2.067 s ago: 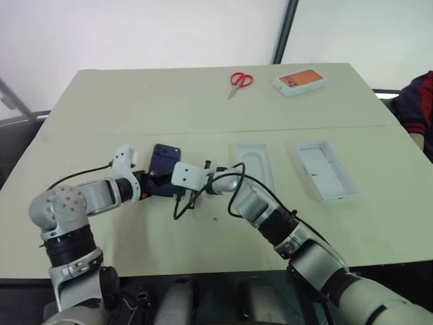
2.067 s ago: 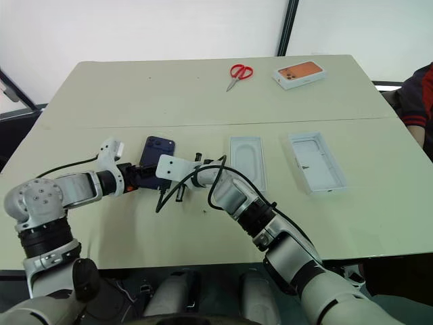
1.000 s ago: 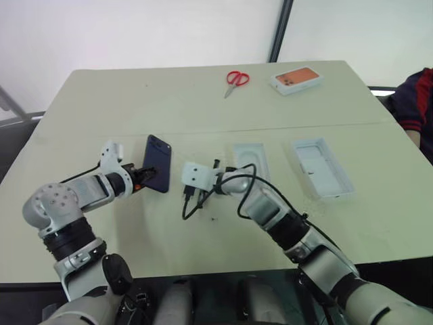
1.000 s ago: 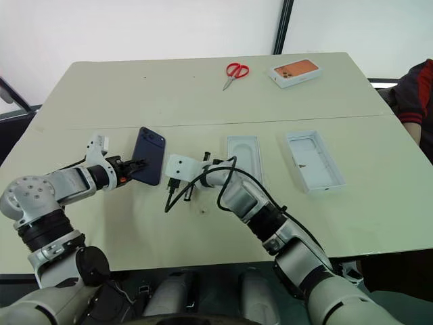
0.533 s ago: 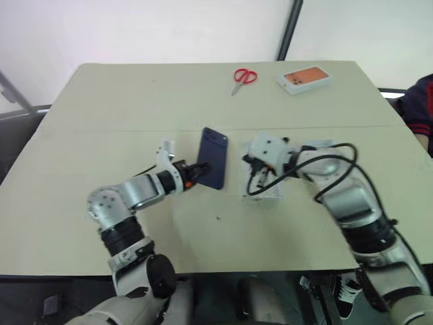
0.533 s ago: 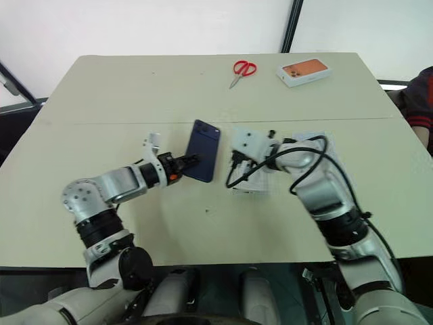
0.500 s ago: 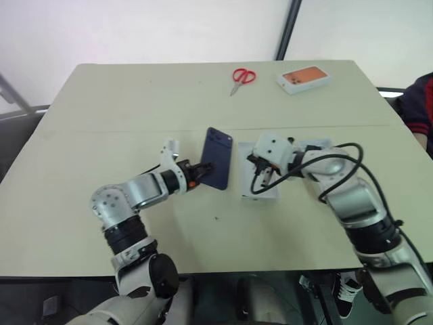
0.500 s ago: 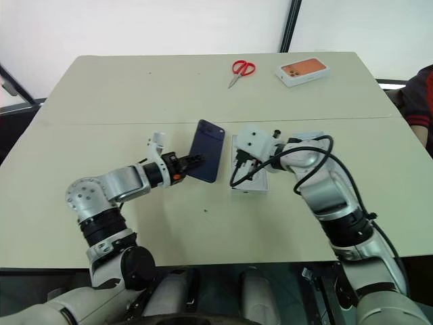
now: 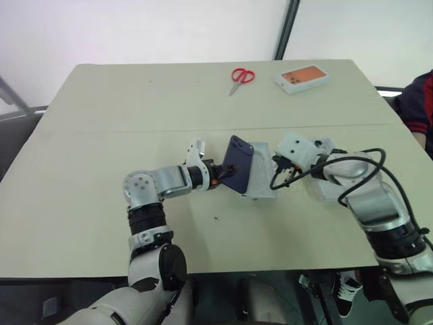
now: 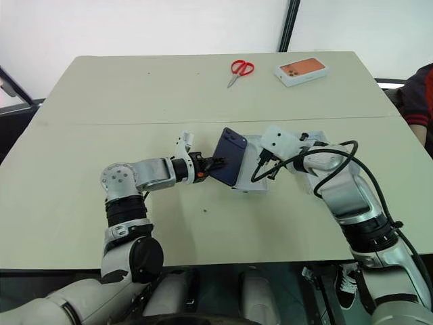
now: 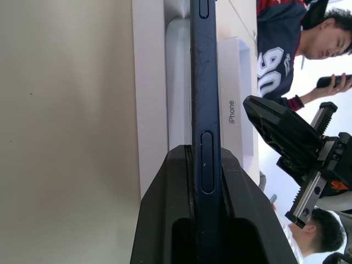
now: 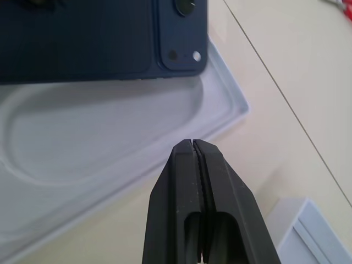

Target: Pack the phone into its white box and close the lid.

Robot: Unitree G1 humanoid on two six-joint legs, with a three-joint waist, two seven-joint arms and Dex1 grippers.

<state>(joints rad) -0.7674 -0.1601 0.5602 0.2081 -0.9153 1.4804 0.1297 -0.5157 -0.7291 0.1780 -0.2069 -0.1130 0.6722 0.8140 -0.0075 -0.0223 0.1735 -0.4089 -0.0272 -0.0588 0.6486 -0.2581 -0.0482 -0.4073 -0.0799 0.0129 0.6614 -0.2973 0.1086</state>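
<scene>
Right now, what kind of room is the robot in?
Probably a lab or test room, not a home. There's a big plain table against bare white walls, holding only scissors and phone packaging like the orange-topped box, while people sit nearby.

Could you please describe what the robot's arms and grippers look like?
Both arms are built from rounded silver-grey segments with black joint bands. A white blocky housing sits on each wrist. The left gripper shows a small orange ring at its base, and the right gripper has two black fingers. A loose black cable loops along the right forearm.
</scene>
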